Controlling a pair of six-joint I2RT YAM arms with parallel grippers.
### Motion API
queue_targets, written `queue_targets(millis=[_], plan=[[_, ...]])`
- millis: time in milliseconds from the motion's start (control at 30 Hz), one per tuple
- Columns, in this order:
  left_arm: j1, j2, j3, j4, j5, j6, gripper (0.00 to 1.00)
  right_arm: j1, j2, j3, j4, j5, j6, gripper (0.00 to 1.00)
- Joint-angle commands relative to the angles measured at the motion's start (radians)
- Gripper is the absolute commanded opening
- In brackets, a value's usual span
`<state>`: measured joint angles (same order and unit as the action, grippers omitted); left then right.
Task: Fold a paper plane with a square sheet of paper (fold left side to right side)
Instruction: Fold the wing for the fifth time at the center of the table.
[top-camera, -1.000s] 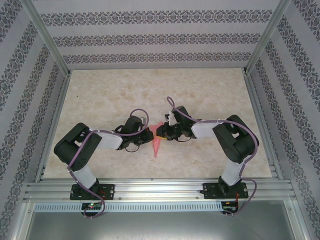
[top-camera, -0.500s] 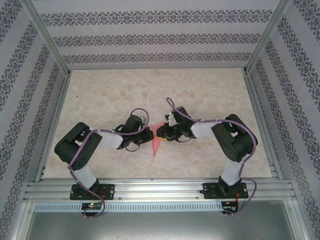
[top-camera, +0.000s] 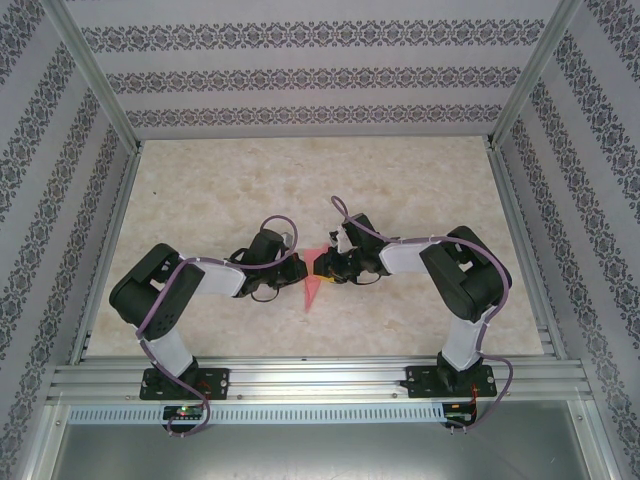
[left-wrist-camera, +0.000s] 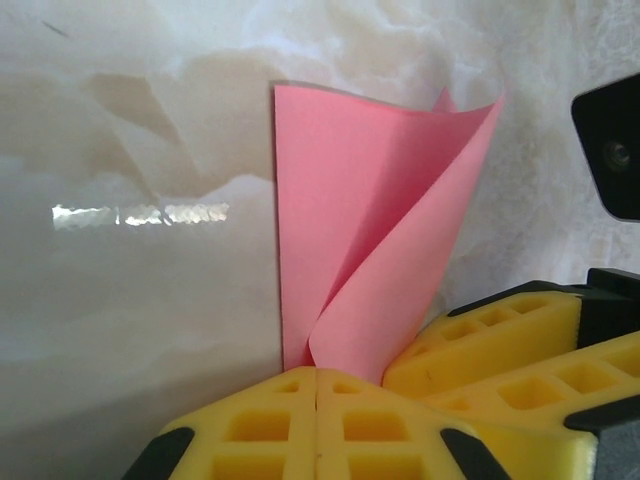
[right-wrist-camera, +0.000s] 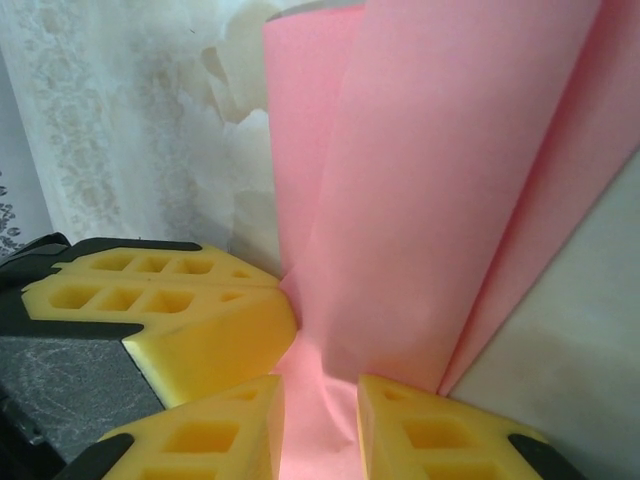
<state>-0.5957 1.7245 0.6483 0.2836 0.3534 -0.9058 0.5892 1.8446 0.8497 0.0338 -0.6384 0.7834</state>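
Note:
The paper plane (top-camera: 312, 287) is a narrow pink-red dart on the table, its point toward the near edge, with both grippers meeting at its middle. In the left wrist view its flap (left-wrist-camera: 385, 240) curls upright off the table. My left gripper (top-camera: 297, 268) (left-wrist-camera: 317, 372) is shut, and the paper's folds converge at its tips; its yellow fingers (right-wrist-camera: 170, 310) show in the right wrist view too. My right gripper (top-camera: 324, 266) (right-wrist-camera: 320, 400) is open, its fingers (left-wrist-camera: 500, 335) apart with pink paper (right-wrist-camera: 430, 180) lying between them.
The marble-patterned table (top-camera: 400, 180) stretches behind and to both sides of the arms. Patterned walls (top-camera: 300, 75) with aluminium frame posts enclose it. A metal rail (top-camera: 320, 378) runs along the near edge by the arm bases.
The right gripper has edged slightly left toward the left gripper, and the paper's near point has shifted a little left with it. The left arm has barely moved.

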Motion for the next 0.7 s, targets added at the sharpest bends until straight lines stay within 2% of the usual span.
queue_targets(millis=[0,233,333,467,667], plan=[[0.036,0.002,0.009,0.009,-0.053,0.02,0.12,0.011,0.036,0.02,-0.1,0.066,-0.031,0.27],[0.046,-0.132,-0.02,-0.05,-0.049,0.034,0.38,0.01,0.057,0.028,-0.135,0.081,-0.028,0.27],[0.048,-0.22,-0.052,-0.094,-0.047,0.046,0.39,0.009,0.059,0.028,-0.131,0.083,-0.023,0.27],[0.03,-0.371,-0.132,-0.137,-0.021,0.044,0.34,0.009,0.056,0.025,-0.126,0.087,-0.018,0.27],[-0.074,-0.527,-0.203,-0.14,0.003,-0.018,0.28,0.009,0.056,0.021,-0.117,0.091,-0.013,0.27]])
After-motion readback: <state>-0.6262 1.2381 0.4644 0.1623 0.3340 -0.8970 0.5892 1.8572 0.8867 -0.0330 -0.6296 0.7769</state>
